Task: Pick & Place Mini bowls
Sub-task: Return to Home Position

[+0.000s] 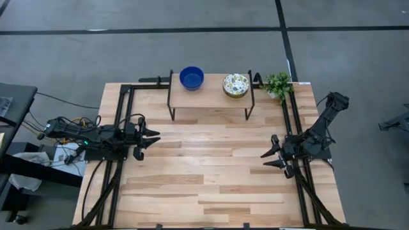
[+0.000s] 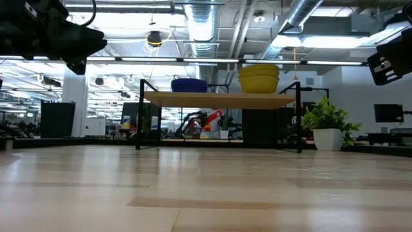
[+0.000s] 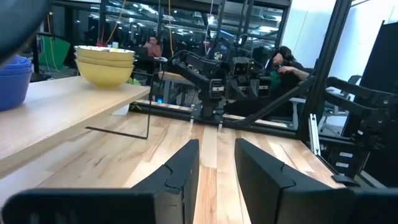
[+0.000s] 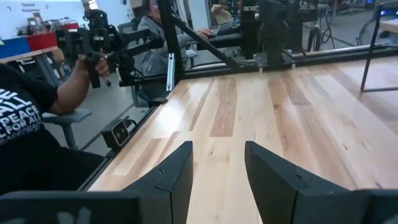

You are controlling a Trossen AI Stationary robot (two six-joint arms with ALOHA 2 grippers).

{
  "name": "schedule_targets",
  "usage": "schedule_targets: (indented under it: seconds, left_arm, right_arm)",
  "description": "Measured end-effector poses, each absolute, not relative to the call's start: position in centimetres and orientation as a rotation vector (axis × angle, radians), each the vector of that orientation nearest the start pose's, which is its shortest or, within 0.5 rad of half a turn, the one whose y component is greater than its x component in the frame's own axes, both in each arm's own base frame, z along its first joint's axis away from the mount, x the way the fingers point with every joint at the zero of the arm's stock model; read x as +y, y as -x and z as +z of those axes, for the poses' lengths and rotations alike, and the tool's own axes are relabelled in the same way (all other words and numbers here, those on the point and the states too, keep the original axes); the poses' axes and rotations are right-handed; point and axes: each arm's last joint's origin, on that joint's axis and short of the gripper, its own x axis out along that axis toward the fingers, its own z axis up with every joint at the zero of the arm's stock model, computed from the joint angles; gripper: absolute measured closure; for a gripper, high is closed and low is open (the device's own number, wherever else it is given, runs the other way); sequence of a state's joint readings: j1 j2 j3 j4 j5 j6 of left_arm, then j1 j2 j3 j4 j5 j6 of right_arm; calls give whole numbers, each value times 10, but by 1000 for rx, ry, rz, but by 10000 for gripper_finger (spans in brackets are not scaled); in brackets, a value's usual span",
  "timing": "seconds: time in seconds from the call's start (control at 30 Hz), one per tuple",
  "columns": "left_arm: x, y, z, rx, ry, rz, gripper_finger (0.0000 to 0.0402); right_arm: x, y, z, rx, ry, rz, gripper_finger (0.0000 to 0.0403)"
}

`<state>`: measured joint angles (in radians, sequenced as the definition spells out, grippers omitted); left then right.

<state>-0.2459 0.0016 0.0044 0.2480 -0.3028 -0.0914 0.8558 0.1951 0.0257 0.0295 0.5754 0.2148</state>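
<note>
mini bowls (image 1: 236, 85) stacked on shelf (image 1: 211, 97) at desk (image 1: 211, 179) far edge; left tool (image 1: 151, 140) nearer blue stack (image 1: 192, 77), right tool (image 1: 269, 159) nearer patterned; both apart, empty, well back

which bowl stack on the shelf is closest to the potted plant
The floral-patterned stack, at the end of the shelf beside the potted plant; the cobalt blue stack sits toward the other end.
</note>
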Motion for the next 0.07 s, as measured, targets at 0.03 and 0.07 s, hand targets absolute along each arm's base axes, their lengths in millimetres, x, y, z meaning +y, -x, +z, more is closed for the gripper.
schedule_targets:
  seconds: [0.03, 0.07]
  left_arm:
    - [-14, -93, 188, -244, 158, 46, 300]
    - [-14, -93, 188, -244, 159, 46, 300]
  right_arm:
    - [68, -80, 160, 136, -124, 267, 269]
    - [68, -80, 160, 136, -124, 267, 268]
